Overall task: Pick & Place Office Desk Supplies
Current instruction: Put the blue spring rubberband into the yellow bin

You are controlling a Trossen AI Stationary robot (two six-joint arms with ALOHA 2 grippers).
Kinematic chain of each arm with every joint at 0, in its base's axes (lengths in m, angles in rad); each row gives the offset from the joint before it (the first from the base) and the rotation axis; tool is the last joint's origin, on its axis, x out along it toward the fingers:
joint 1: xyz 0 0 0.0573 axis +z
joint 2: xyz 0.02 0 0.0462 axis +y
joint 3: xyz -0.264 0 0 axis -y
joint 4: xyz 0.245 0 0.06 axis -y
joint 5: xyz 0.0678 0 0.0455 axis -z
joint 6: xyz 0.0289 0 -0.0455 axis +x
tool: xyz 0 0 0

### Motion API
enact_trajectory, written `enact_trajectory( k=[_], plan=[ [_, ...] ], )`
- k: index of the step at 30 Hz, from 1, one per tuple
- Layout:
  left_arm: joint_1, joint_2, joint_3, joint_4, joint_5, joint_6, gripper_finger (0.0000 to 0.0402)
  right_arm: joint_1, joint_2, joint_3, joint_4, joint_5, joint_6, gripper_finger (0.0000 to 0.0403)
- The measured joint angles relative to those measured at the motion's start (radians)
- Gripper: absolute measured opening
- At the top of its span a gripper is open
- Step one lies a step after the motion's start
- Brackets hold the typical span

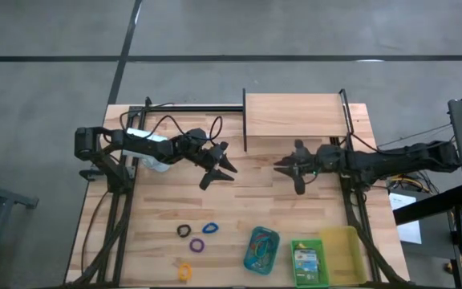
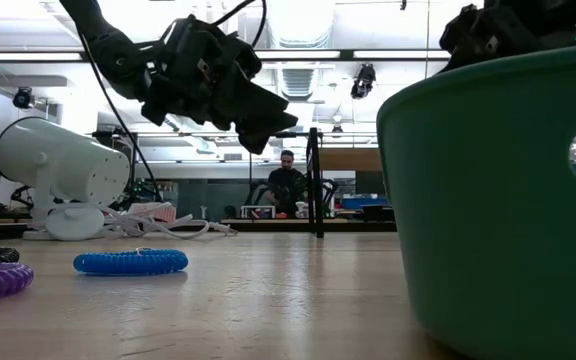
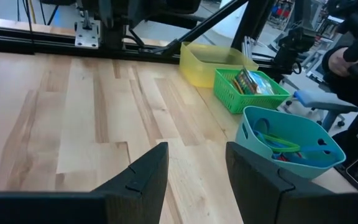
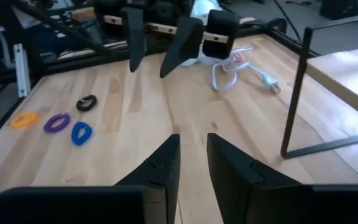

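Four coiled loops lie loose on the bench's [image 1: 159, 209] near side: a black loop [image 1: 184, 231], a blue loop [image 1: 210, 228], a purple loop [image 1: 196, 245] and an orange loop [image 1: 184, 270], near one another but apart. More loops already sit in the teal tray [image 1: 261, 249], and a crayon box [image 1: 305, 258] lies in the green tray [image 1: 309, 262]; the yellow tray [image 1: 339, 250] beside it looks empty.

Neither arm carries anything. Our left gripper [image 1: 219, 169] hangs above the bench mid-table, fingers spread apart. Our right gripper [image 1: 288, 168] faces it from the right, its fingers only a narrow gap apart and clamped on nothing.

We judge the loops the risk: thin and flat against the wood, they could slip from the fingertips or be pushed aside if a gripper comes down off-centre, and a sweep could drag a neighbouring loop along.

Behind the left arm stands the white lamp [image 2: 58, 170], its cord [image 4: 241, 67] trailing across the bench where a reaching arm could snag it. The raised wooden shelf [image 1: 295, 116] stands at the far edge.
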Motion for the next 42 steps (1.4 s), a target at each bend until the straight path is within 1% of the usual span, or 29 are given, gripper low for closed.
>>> enact_trajectory(
  k=[4,10,14,16,19,26,37,42],
  plan=[
    [0.000,0.000,0.000,0.000,0.000,0.000,0.0166,-0.063,0.042,-0.003,0.078,-0.084,-0.046,0.0077],
    [0.000,0.000,0.000,-0.002,0.000,0.000,0.0166,-0.138,0.168,0.000,0.252,-0.180,-0.133,0.0086],
    [0.000,0.000,0.000,-0.003,0.000,0.000,0.0166,-0.205,0.234,0.017,0.284,-0.255,-0.150,0.0091],
    [-0.001,0.000,0.000,-0.005,0.000,0.000,0.0166,-0.236,0.252,0.024,0.284,-0.306,-0.143,0.0091],
    [-0.001,0.000,0.000,-0.007,0.000,0.000,0.0166,-0.269,0.261,0.027,0.284,-0.354,-0.158,0.0089],
    [-0.001,0.000,0.000,-0.007,0.000,0.000,0.0166,-0.281,0.248,0.027,0.281,-0.361,-0.180,0.0082],
    [-0.001,0.000,0.000,-0.007,0.000,0.000,0.0166,-0.281,0.248,0.026,0.273,-0.359,-0.172,0.0091],
    [-0.001,0.000,0.000,-0.007,0.000,0.000,0.0166,-0.280,0.248,0.026,0.273,-0.359,-0.172,0.0086]
  ],
)
